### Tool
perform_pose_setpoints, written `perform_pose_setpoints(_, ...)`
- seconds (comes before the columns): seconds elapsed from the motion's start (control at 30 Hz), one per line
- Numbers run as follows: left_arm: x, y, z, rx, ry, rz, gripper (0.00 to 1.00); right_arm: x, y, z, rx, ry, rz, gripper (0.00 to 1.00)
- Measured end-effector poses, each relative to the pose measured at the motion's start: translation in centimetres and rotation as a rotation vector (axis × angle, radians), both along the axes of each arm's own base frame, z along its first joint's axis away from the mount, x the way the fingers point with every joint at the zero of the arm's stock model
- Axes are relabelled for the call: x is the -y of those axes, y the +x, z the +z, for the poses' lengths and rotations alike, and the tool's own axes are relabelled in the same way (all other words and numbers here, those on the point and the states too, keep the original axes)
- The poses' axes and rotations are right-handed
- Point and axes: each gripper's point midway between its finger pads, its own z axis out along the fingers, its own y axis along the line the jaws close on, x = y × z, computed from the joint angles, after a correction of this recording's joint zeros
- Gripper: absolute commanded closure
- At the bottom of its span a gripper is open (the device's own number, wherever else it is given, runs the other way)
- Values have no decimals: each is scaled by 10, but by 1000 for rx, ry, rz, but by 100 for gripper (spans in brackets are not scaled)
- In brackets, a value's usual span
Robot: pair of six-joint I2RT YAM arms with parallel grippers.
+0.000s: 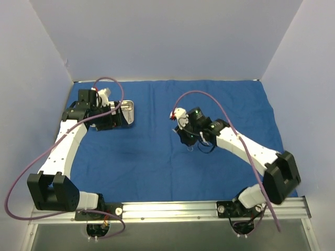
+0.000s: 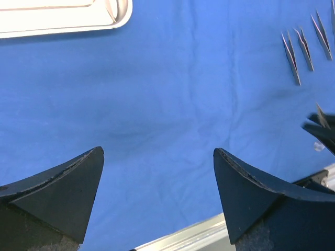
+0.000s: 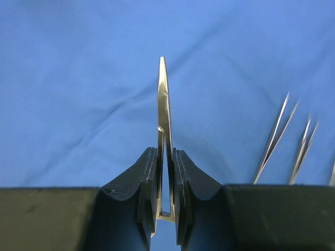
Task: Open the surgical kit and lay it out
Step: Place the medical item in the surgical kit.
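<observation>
Top view: cloth [image 1: 152,162] lying spread, tray [image 1: 130,111] sitting on it by L gripper [image 1: 114,119]; R gripper [image 1: 187,142] hovering mid-cloth, grip hard to see. L wrist: jaws gaping wide over cloth. R wrist: jaws clamping thin steel instrument [image 3: 164,99], spare instruments [image 3: 275,138] lying rt.

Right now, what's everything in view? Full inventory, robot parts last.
royal-blue cloth wrap: one, blue, spread flat across the work area
shallow rectangular steel tray: one, shiny silver, on the cloth's left side, beside the left gripper
loose thin pointed steel instruments: at least three, silver, side by side on the cloth near the right gripper
held thin pointed steel instrument: one, silver, between the right gripper's fingers
left gripper: one, black, open over bare cloth
right gripper: one, black, shut on the held instrument
</observation>
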Motion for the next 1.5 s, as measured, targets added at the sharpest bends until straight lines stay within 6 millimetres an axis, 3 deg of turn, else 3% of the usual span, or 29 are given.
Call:
perform_pose_setpoints(0.1,-3,3,3,11,12,15,6,7,16,-31,-95,-8,-150,100)
perform_pose_setpoints(0.27,1,4,-1,-18,-14,17,6,20,21,-86,-260,-64,-295,100)
perform_pose_setpoints(0.4,1,5,-1,-31,-14,19,6,39,32,-108,-322,-88,-386,100)
perform_pose_setpoints(0.6,0,12,2,-30,-8,23,6,60,54,-110,-321,-70,-461,100)
perform_pose_setpoints(0.97,4,16,-7,-65,-26,10,6,60,53,-122,-360,-66,-459,100)
perform_pose_setpoints(1.27,9,26,-12,-87,-44,-6,6,59,54,-123,-351,-68,-435,87)
perform_pose_setpoints(1.37,8,27,-13,-92,-39,-2,5,59,55,-123,-349,-68,-432,76)
perform_pose_setpoints(1.5,4,42,-8,-69,-13,13,0,58,55,-122,-351,-64,-427,72)
